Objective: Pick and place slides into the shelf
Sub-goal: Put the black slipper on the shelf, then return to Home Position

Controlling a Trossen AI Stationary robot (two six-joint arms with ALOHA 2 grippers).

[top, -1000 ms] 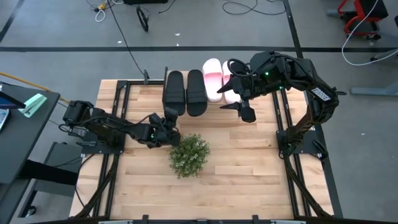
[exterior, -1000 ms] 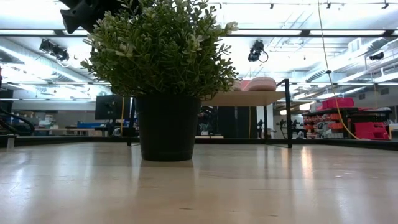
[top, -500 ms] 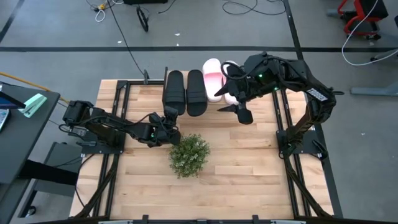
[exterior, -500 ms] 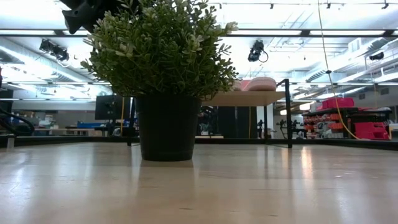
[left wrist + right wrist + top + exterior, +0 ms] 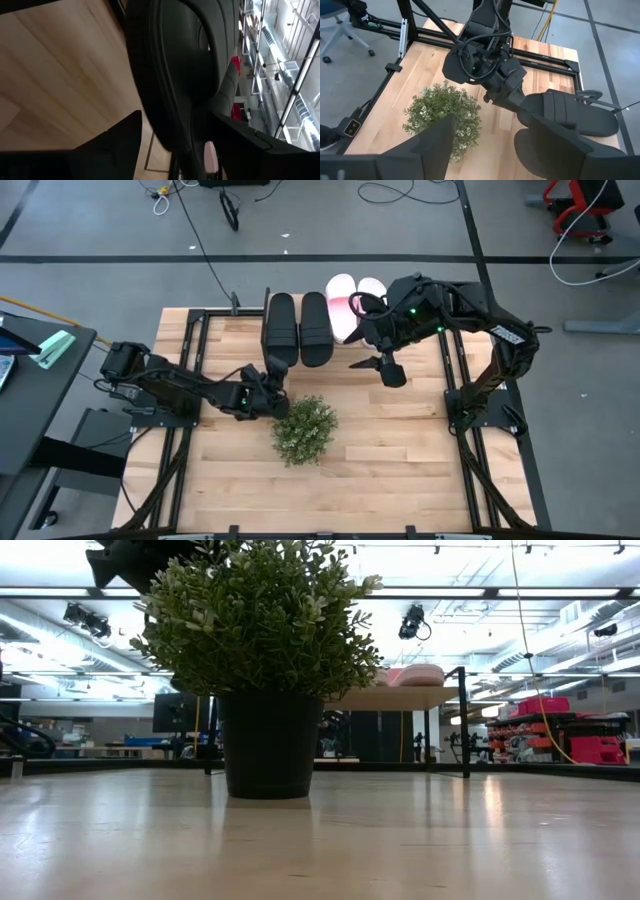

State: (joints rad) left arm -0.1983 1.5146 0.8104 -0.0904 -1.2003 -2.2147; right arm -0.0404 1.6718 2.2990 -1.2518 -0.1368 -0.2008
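Hovering by the pink slides, right fingers spread empty; left fingers loosening around black slide; probably light, flexible, best gripped at the heel edge.

I work in a robotics lab or workshop, not a home. My tabletop is a butcher-block slab bolted into a black metal frame, standing on a grey concrete floor marked with dark tape lines and strewn with loose cables. Across the room I see exposed ceiling ducts, long strip lights, and red equipment on distant benches.
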